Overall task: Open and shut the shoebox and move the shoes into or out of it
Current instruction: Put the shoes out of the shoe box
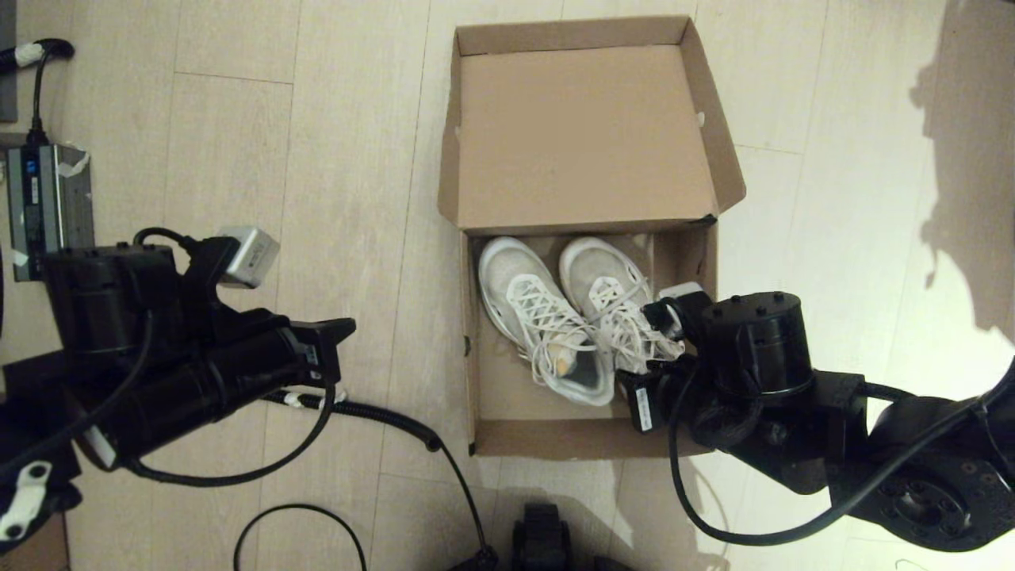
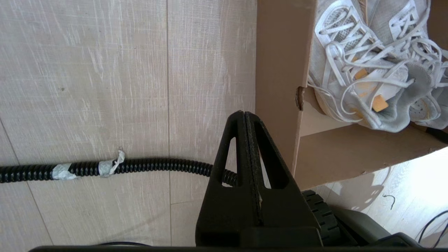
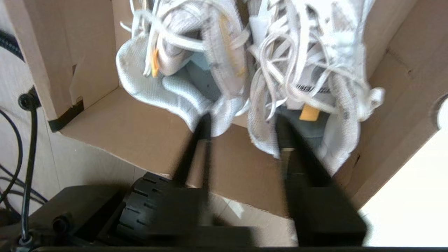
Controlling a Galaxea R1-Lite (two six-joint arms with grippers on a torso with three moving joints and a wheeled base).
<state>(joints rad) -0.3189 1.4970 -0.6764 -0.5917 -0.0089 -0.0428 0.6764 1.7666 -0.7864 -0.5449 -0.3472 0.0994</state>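
The brown cardboard shoebox (image 1: 507,412) stands on the floor with its hinged lid (image 1: 587,135) folded back on the far side. Both white lace-up shoes lie inside, toes toward the lid: the left shoe (image 1: 527,313) and the right shoe (image 1: 603,281). My right gripper (image 3: 243,126) is open at the heels. One finger (image 3: 203,129) touches the left shoe's heel (image 3: 175,91); the other (image 3: 285,136) reaches into the right shoe's opening (image 3: 315,77), so that shoe's inner collar stands between the jaws. My left gripper (image 2: 244,113) is shut on nothing, just outside the box's left wall (image 2: 276,70).
A black coiled cable (image 1: 381,412) runs over the wooden floor beside the box's left near corner, under the left gripper (image 1: 345,325). A grey device (image 1: 47,206) sits at the far left. The robot's base (image 1: 543,539) shows at the near edge.
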